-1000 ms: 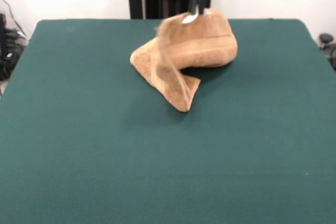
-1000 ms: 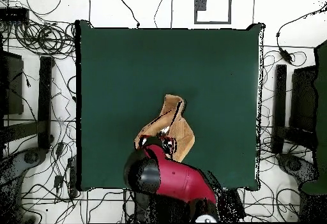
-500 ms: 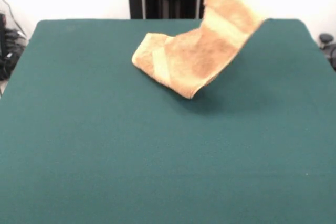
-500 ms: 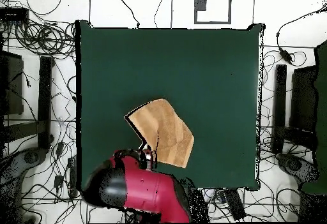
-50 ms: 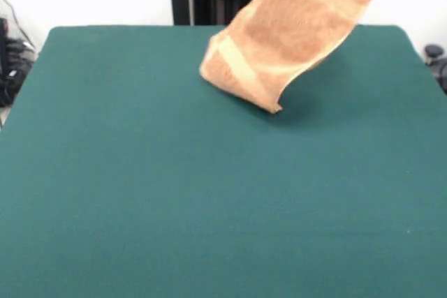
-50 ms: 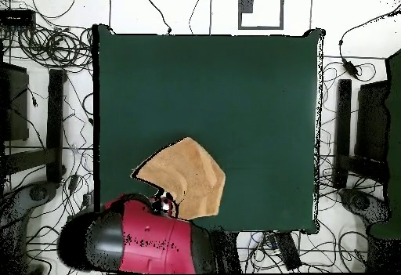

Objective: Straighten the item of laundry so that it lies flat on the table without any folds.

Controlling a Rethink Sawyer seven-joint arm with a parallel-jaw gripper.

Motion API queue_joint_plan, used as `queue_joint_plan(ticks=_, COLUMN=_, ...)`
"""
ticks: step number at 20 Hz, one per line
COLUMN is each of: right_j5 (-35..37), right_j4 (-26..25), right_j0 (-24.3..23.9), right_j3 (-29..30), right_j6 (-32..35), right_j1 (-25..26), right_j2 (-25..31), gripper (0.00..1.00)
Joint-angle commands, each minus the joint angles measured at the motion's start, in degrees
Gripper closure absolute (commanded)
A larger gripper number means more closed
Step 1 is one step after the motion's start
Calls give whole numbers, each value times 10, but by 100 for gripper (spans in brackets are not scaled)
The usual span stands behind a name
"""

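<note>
Fingers (image 6: 166,204) grip the towel (image 5: 290,36), lifting it off the table (image 5: 140,193).

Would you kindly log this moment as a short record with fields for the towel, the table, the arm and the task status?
towel: orange-tan terry towel, lifted and curved, its upper end out of the front view's top, its lower folded end low by the table
table: dark green top
arm: red and black arm over the table's edge beside the towel in the overhead view
jaws: closed on the towel
task status: towel not yet flat
</note>
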Motion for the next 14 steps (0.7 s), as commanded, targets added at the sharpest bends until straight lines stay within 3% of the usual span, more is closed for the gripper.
queue_joint_plan(ticks=1, right_j5=113, right_j4=19, right_j0=33, right_j3=-53, right_j6=216, right_j1=-12, right_j2=-17, gripper=100)
queue_joint_plan(ticks=14, right_j5=176, right_j4=48, right_j0=44, right_j3=-81, right_j6=294, right_j1=-23, right_j2=5, gripper=100)
